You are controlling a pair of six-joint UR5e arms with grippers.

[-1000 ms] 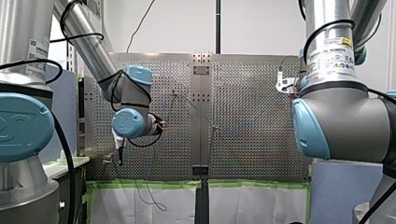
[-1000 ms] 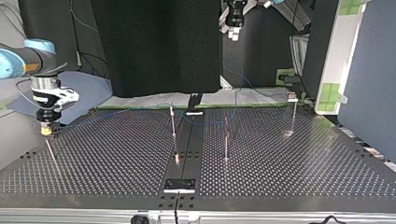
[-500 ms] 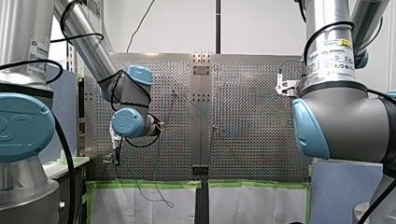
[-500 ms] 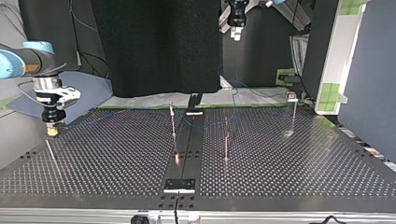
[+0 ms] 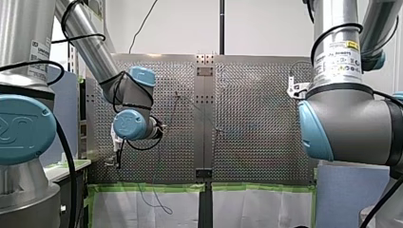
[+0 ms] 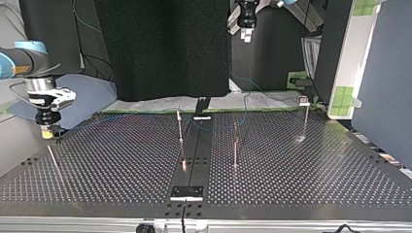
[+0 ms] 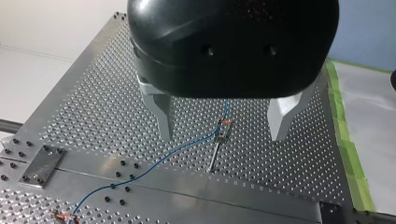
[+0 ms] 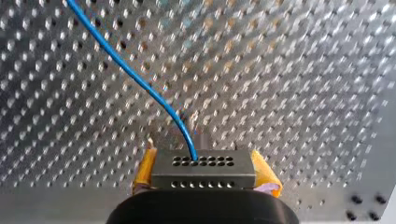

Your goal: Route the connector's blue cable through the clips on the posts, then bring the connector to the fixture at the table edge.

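My right gripper (image 8: 204, 173) is shut on the grey metal connector (image 8: 203, 163), held between its yellow pads (image 8: 264, 174). The blue cable (image 8: 135, 79) leaves the connector's face and runs out over the perforated plate. In the top view this gripper (image 6: 47, 132) hangs low over the table's left edge, beside a thin rod (image 6: 53, 162). My left gripper (image 7: 222, 133) is open, its metal fingers (image 7: 160, 115) high above a post's clip (image 7: 223, 129) with the cable (image 7: 154, 163) running through it. In the top view it (image 6: 247, 33) sits high at the back.
Three thin posts (image 6: 180, 127) (image 6: 235, 144) (image 6: 306, 118) stand on the perforated table (image 6: 301, 179). A small metal plate (image 6: 186, 192) lies at the near edge on the centre strip. Green tape (image 5: 152, 187) lines the table's edge, where loose cable hangs.
My right gripper, still holding the connector, has shifted a little toward the top view's left. My left gripper has shifted slightly toward the top view's right. The loose cable loop below the table's edge has swung.
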